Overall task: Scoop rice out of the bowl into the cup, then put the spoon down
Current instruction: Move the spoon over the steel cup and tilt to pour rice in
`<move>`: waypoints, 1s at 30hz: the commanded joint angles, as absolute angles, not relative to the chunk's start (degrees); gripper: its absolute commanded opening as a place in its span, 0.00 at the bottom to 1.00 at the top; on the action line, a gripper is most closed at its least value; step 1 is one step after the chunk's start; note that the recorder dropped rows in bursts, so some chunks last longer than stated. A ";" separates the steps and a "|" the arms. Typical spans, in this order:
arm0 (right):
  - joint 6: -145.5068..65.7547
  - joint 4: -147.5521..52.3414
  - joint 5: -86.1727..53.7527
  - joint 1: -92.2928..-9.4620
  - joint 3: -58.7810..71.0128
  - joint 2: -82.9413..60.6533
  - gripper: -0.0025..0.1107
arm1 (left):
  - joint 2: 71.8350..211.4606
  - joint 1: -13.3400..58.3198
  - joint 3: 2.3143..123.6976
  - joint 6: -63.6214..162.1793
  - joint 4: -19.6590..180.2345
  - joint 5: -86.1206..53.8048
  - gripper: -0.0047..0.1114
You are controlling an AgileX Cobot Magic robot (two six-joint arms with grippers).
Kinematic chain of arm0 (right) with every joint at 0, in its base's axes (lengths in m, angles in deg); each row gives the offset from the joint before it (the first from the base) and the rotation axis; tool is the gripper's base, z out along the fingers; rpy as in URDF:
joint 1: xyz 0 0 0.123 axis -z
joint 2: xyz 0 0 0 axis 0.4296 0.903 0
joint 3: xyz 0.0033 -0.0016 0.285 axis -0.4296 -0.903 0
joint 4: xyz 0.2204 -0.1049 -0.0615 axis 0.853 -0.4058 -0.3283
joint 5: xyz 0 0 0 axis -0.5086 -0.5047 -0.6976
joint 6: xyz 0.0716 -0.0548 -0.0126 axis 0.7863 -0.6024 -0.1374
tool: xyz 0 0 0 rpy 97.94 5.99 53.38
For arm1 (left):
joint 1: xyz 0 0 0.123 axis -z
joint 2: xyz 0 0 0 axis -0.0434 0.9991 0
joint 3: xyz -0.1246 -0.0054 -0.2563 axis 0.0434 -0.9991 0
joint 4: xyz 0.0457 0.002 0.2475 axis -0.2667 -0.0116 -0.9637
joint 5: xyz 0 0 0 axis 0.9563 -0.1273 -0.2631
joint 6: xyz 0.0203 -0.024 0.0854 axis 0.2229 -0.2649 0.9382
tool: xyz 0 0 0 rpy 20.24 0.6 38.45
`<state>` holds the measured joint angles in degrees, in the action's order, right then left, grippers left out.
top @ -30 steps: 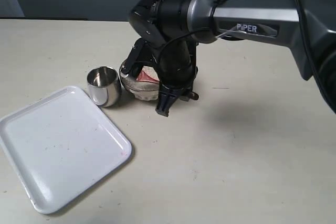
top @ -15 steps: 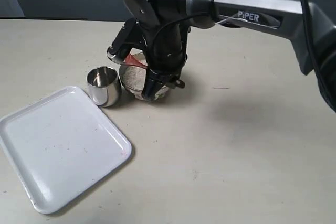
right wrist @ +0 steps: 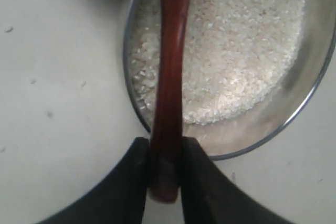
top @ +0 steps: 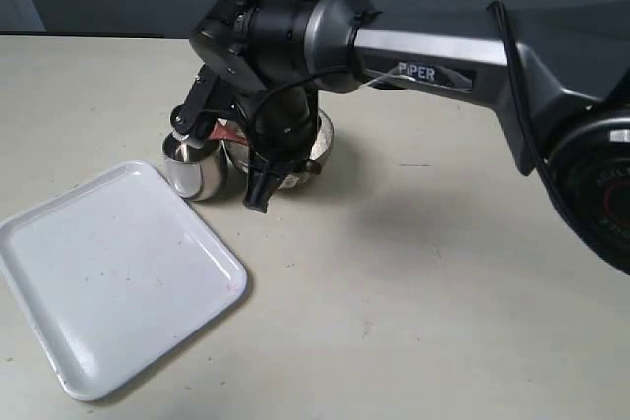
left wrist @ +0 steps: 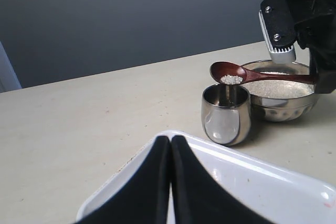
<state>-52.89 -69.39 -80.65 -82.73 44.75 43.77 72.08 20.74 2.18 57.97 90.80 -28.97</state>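
In the left wrist view the dark wooden spoon (left wrist: 227, 71) hangs level just above the steel cup (left wrist: 226, 114), with a small heap of rice (left wrist: 231, 79) in its oval end. My right gripper (right wrist: 165, 169) is shut on the spoon's handle (right wrist: 170, 77), above the metal bowl (right wrist: 273, 135) holding white rice (right wrist: 231, 51). In the exterior view the right arm (top: 285, 56) covers most of the bowl (top: 322, 137), next to the cup (top: 194, 172). My left gripper (left wrist: 170, 140) is shut and empty above the tray's corner.
A white tray (top: 108, 272) lies at the front left, its corner close to the cup. The right arm's long link (top: 443, 56) stretches across the table from the right. Bare tabletop lies to the right and front.
The right arm has swung left, carrying the spoon out of the bowl until its rice-filled end is above the cup. Cup, bowl and tray have stayed put.
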 commanded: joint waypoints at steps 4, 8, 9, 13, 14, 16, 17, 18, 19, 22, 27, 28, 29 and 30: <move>-51.11 -72.63 -79.12 -84.16 45.13 45.40 0.01 | 71.84 21.03 2.31 57.82 90.97 -28.08 0.04; -51.11 -72.40 -78.80 -83.94 45.13 45.58 0.01 | 71.84 21.03 2.31 57.82 90.97 -28.08 0.04; -51.11 -72.59 -78.67 -83.94 45.13 45.58 0.01 | 71.84 21.03 2.31 57.82 90.97 -28.08 0.04; -51.11 -74.40 -78.69 -83.94 45.13 45.58 0.01 | 71.84 21.03 2.31 57.82 90.97 -28.08 0.04; -51.11 -74.69 -78.69 -83.94 45.13 45.58 0.01 | 71.84 21.03 2.31 57.82 90.97 -28.08 0.04; -50.69 -75.81 -78.69 -83.94 45.13 45.58 0.01 | 71.84 21.03 2.31 57.82 90.97 -28.08 0.04; -50.62 -76.37 -78.69 -83.94 45.13 45.58 0.01 | 71.84 21.03 2.31 57.82 90.97 -28.08 0.04; -49.67 -77.77 -78.82 -83.94 45.13 45.58 0.01 | 71.84 21.03 2.31 57.82 90.97 -28.08 0.04; -49.23 -78.66 -78.97 -83.94 45.13 45.58 0.01 | 71.84 21.03 2.31 57.82 90.97 -28.08 0.04; -48.51 -80.31 -79.10 -83.94 45.13 45.58 0.01 | 71.84 21.03 2.31 57.82 90.97 -28.08 0.04; -48.42 -81.16 -79.21 -83.94 45.13 45.58 0.01 | 71.84 21.03 2.31 57.82 90.97 -28.08 0.04; -48.42 -81.16 -79.21 -83.94 45.13 45.58 0.01 | 71.84 21.03 2.31 57.82 90.97 -28.08 0.04; -48.42 -81.15 -79.32 -83.94 45.13 45.58 0.01 | 71.84 21.03 2.31 57.82 90.97 -28.08 0.04; -48.42 -81.15 -79.32 -83.94 45.13 45.58 0.01 | 71.84 21.03 2.31 57.82 90.97 -28.08 0.04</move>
